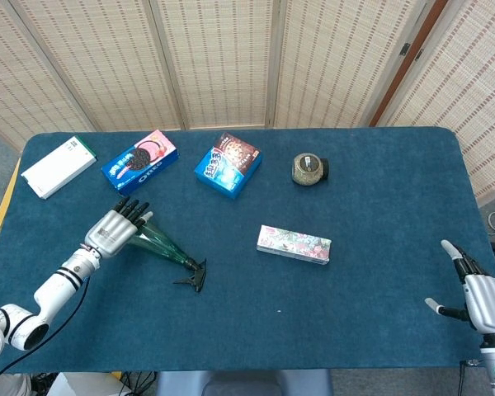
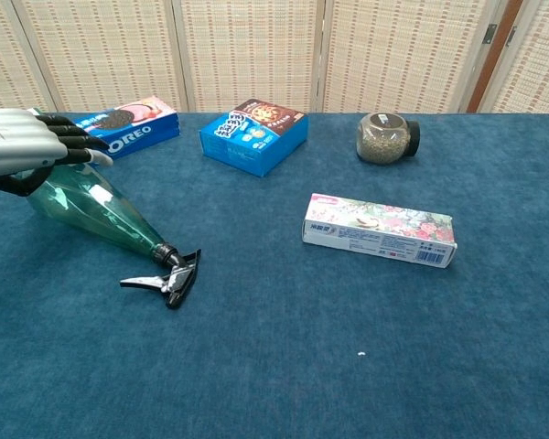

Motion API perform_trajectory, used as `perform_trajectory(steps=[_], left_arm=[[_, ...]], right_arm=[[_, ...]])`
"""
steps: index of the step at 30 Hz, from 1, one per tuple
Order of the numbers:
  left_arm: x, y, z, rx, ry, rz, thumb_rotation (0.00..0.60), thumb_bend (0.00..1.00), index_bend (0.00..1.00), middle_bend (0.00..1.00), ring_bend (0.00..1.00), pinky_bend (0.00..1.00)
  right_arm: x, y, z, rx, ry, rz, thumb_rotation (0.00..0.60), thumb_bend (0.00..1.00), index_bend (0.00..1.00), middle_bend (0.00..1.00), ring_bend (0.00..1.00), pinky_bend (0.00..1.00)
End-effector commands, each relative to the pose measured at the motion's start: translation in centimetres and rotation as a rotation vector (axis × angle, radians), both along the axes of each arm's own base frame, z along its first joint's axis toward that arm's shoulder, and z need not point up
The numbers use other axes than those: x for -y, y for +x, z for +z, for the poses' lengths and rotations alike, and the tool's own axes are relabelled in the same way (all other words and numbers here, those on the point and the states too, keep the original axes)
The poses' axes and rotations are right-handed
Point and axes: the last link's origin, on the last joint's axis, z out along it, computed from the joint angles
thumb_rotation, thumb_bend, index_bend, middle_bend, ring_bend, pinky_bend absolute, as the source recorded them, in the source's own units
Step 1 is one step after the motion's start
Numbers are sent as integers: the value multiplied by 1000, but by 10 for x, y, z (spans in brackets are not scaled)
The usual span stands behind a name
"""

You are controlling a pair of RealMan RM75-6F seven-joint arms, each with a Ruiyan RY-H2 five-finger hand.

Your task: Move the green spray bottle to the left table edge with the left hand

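Left hand (image 2: 27, 151) spread over green spray bottle (image 2: 91, 212) base; grip prob. none.

- Blue-covered tabletop (image 1: 379, 247).
- Green spray bottle (image 1: 161, 245) lying under the fingers (image 1: 132, 213).
- Beyond the fingers: Oreo box (image 1: 139, 162), white box (image 1: 58, 167).
- To their right: blue cookie box (image 1: 228, 164), jar (image 1: 308, 169), floral box (image 1: 294, 244).

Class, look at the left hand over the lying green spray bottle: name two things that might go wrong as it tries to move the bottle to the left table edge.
1. The green spray bottle lies on its side and tapers; the left hand sits over only its wide end, so it may roll or slip away.
2. Its black trigger head rests on the cloth and might snag and swing the bottle if dragged.
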Motion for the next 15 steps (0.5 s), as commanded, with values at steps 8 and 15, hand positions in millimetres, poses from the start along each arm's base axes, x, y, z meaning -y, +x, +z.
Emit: perform_trajectory(steps=[8,15], left_arm=[[0,-2,-3,-28,-12,10,600,1000,0,0,0,0],[4,-3,0,-28,-6,14,600,1000,0,0,0,0]], right_arm=[[-2,-2,-2,7,4,-9,600,0,106,155,209,412],[-2,-3,-4,11,4,-9,600,0,106,155,208,412]])
